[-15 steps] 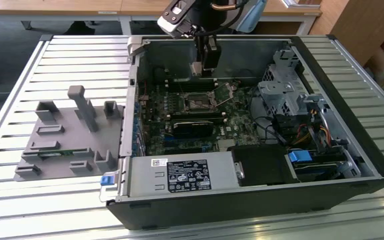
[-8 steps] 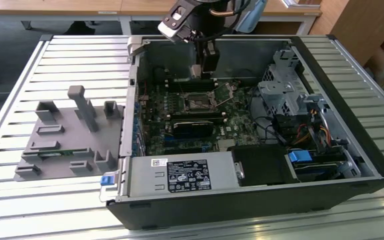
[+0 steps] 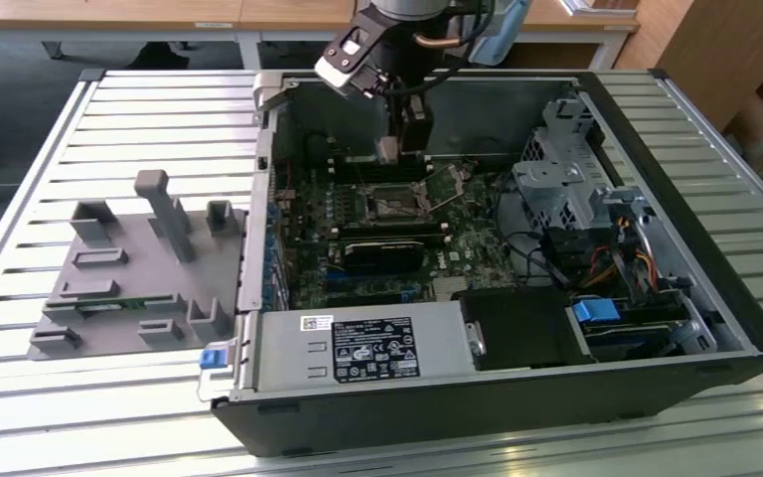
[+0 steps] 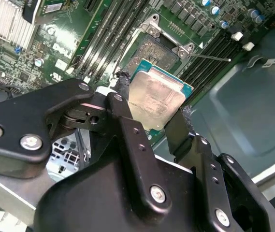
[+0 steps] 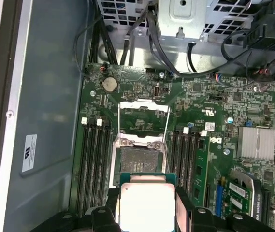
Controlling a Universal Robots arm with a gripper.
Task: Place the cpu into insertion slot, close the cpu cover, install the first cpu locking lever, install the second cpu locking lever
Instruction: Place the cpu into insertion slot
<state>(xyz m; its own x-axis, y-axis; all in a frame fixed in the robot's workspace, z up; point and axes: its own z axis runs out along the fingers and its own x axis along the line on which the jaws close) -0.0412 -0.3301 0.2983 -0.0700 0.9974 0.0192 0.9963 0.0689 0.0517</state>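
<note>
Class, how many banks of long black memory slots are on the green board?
2. One bank lies along one side of the insertion slot; the other bank lies along the opposite side, nearer the finned heatsink. The cpu may hide more.

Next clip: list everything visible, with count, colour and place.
cpu: one, silver-grey, held in the tool near the insertion slot
insertion slot: one, dark, silvery rim, on the circuit board
cpu cover: one, silvery, swung open beside the slot
circuit board: one, green, inside the computer case
memory slots: several, black, either side of the slot
computer case: one, black, open, on the table
fixture tray: one, grey, exterior view's left of the case
table: one, silvery, slatted, under everything
tool: one, black, shut on the cpu
</note>
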